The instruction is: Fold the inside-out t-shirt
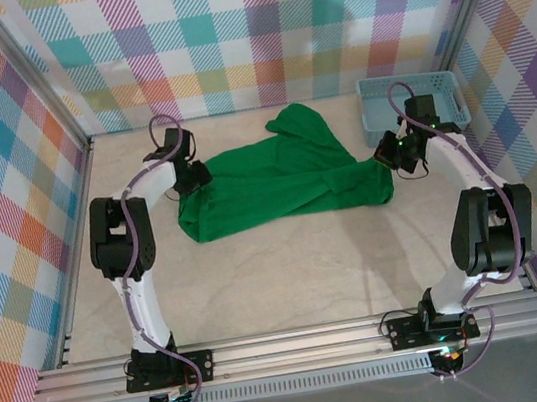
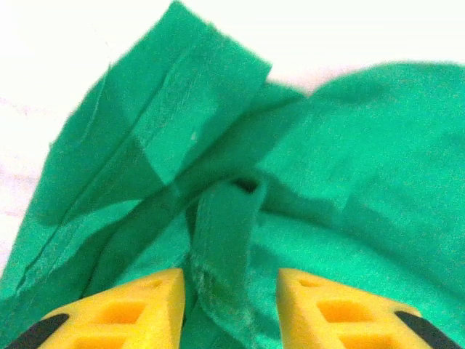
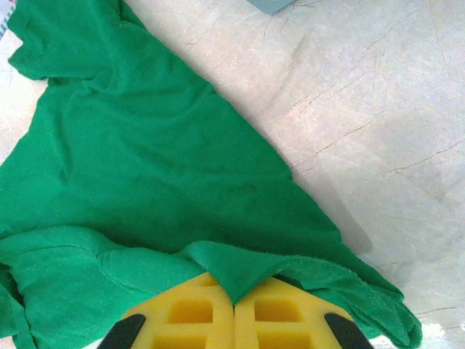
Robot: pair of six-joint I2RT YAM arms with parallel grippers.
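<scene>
Beige table, shirt crumpled. Your right gripper is clamped tight on a shirt edge; your left gripper stands part-open astride a fold.

Soft matt cloth with stitched seams is seen in the bright green short-sleeved t-shirt; the pale veined worktop is finished smooth and matt.

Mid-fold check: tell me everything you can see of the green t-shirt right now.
The t-shirt is plain bright green soft cloth, no print, stitched hems showing. It lies rumpled, stretched sideways across the table, one part bunched toward the back. The left tool stands open at its left end, a cloth strip between its fingers; the right tool is shut on its right edge.
</scene>
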